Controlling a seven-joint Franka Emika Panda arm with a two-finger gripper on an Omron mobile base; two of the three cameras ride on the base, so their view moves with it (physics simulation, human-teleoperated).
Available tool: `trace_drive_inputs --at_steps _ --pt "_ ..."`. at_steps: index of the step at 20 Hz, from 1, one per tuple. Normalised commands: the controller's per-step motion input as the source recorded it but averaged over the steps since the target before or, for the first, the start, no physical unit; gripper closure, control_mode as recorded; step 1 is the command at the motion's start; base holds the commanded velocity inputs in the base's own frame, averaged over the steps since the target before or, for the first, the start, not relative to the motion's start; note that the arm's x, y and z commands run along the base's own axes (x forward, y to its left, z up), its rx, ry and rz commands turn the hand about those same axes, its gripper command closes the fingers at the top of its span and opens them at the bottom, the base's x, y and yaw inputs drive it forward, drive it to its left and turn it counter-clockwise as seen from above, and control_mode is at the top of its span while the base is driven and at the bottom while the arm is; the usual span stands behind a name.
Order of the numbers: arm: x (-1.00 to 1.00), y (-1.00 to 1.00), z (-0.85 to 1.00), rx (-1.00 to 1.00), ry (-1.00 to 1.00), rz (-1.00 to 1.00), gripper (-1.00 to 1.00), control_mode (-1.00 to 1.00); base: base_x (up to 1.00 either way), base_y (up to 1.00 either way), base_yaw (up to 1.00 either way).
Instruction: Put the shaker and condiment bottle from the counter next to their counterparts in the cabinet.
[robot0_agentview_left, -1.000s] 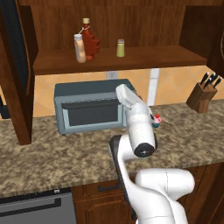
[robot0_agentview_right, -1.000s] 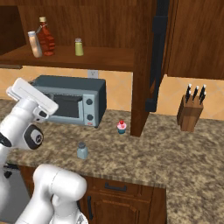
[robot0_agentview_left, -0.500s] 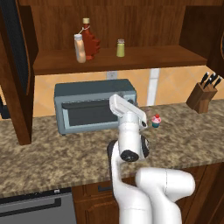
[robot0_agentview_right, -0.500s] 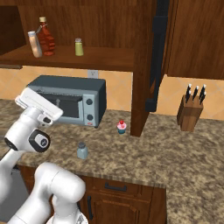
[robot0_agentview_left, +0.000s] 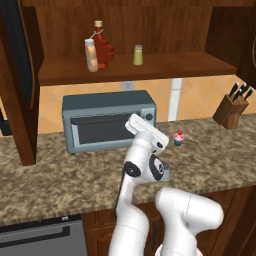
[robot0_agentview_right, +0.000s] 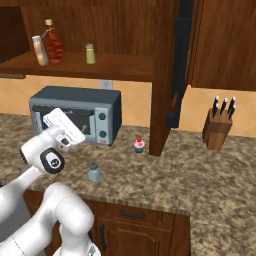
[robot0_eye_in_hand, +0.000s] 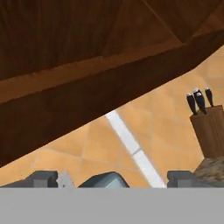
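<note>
Arm (robot0_agentview_left: 142, 160) lower now, shaker (robot0_agentview_right: 93, 172) half-hidden behind.

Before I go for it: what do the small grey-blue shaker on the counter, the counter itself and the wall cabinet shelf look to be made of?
The small grey-blue shaker looks like translucent glass or clear plastic under a dull grey cap, probably metal. The speckled brown-and-tan counter reads as polished granite, judging by its mottled grain. The dark reddish-brown cabinet shelf looks like stained wood with visible streaky grain.

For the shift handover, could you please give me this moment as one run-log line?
bottle: on cabinet shelf beside red bottle | shaker: on counter | gripper: open, holding nothing
</note>
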Motion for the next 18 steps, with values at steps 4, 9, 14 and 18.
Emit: trace_drive_inputs --at_steps 4,9,14,18 --pt "0.39 0.0 -0.73 0.01 0.41 -0.55 -1.0 -1.0 0.0 0.0 0.0" --pt "0.06 0.0 -0.63 0.01 0.39 -0.41 -1.0 -1.0 0.0 0.0 0.0" --pt "0.14 -0.01 -0.49 0.04 0.33 -0.4 -1.0 -1.0 0.0 0.0 0.0" --pt "0.0 0.0 -0.57 0.0 0.31 -0.08 -1.0 -1.0 0.0 0.0 0.0"
